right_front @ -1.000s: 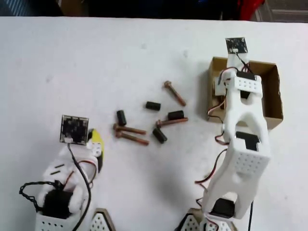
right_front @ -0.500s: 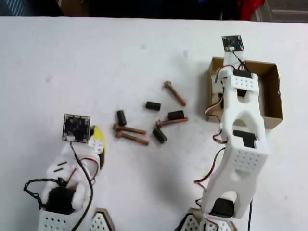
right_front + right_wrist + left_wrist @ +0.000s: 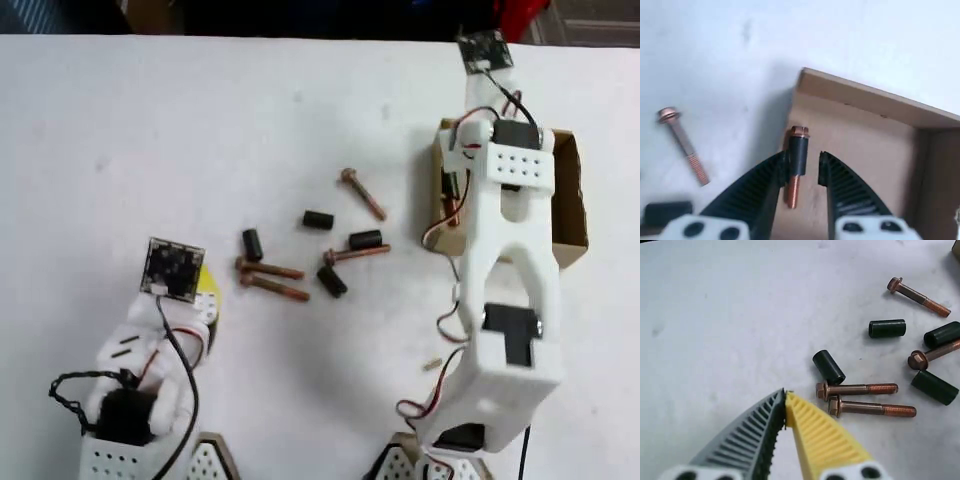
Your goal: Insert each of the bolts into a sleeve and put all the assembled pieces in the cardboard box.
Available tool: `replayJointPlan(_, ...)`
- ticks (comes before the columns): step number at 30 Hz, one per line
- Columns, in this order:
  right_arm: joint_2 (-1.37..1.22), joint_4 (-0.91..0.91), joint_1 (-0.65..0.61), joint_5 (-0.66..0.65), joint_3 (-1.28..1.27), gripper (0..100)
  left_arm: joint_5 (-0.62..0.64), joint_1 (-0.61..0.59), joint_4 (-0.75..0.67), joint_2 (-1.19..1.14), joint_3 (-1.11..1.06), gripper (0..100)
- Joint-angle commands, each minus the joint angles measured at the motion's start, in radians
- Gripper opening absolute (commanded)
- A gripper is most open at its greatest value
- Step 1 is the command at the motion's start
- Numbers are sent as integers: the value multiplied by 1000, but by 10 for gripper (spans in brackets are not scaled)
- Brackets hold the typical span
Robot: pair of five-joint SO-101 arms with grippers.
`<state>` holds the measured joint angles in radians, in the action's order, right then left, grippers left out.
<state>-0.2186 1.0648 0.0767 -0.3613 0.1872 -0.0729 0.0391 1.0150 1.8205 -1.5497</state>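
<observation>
done: one sleeved bolt (image 3: 799, 147) in the box (image 3: 875, 102)
to do: four bolts (image 3: 270, 269), four sleeves (image 3: 318, 219) loose mid-table
right gripper (image 3: 804, 156): jaws apart, gripping nothing
left gripper (image 3: 785, 395): pinched closed, empty

The right arm (image 3: 505, 240) hides the cardboard box's (image 3: 572, 210) middle.

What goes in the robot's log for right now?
left end effector: shut, empty | right end effector: open around sleeved bolt over cardboard box | table: four bolts, four sleeves loose
</observation>
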Motion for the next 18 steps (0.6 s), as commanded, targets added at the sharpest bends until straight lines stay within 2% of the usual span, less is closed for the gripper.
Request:
replayJointPlan(1, 143, 105, -73, -12, 43, 74, -9, -7, -28, 7, 5, 22)
replayJointPlan(9, 308, 312, -225, -12, 41, 74, -14, -7, -25, 7, 5, 22)
replayJointPlan(18, 326, 542, -401, -12, -46, 74, -15, -7, -23, 7, 5, 22)
